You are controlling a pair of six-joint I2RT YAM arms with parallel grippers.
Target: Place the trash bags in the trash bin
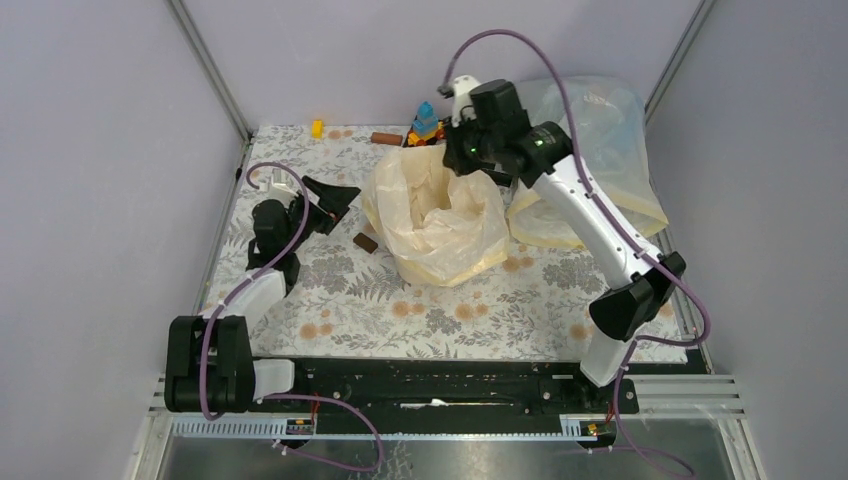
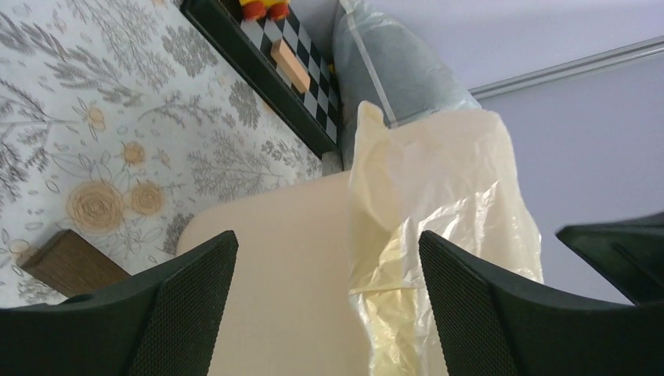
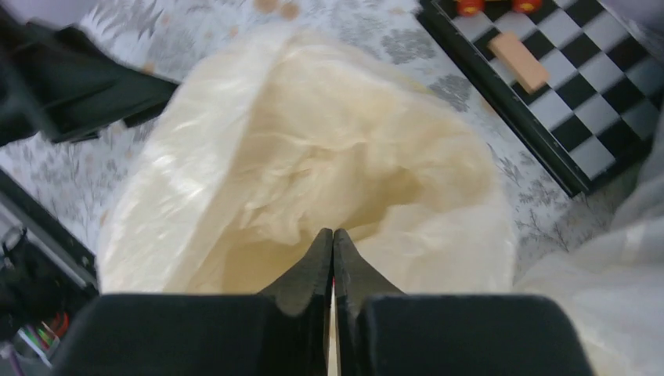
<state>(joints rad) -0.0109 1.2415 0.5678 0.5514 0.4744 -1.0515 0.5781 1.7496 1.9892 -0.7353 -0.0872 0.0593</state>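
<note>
The cream-yellow trash bag (image 1: 432, 212) is draped open over the trash bin, whose beige side shows in the left wrist view (image 2: 282, 266). In the top view the bag hides the bin. My right gripper (image 1: 458, 158) is above the bag's far rim, jaws shut, with nothing pinched between them; the bag's open mouth (image 3: 313, 172) lies below my fingertips (image 3: 333, 233). My left gripper (image 1: 335, 198) is open and empty at the bin's left side. The bin wall and hanging bag (image 2: 446, 235) fill the space between its fingers (image 2: 327, 243).
A brown block (image 1: 365, 242) lies on the floral cloth by the bin's left. A checkerboard (image 3: 579, 94) with toys (image 1: 426, 122) sits at the back. A big clear sack (image 1: 600, 140) bulges at the back right. A yellow piece (image 1: 317, 128) and a brown cylinder (image 1: 386, 138) lie by the back wall.
</note>
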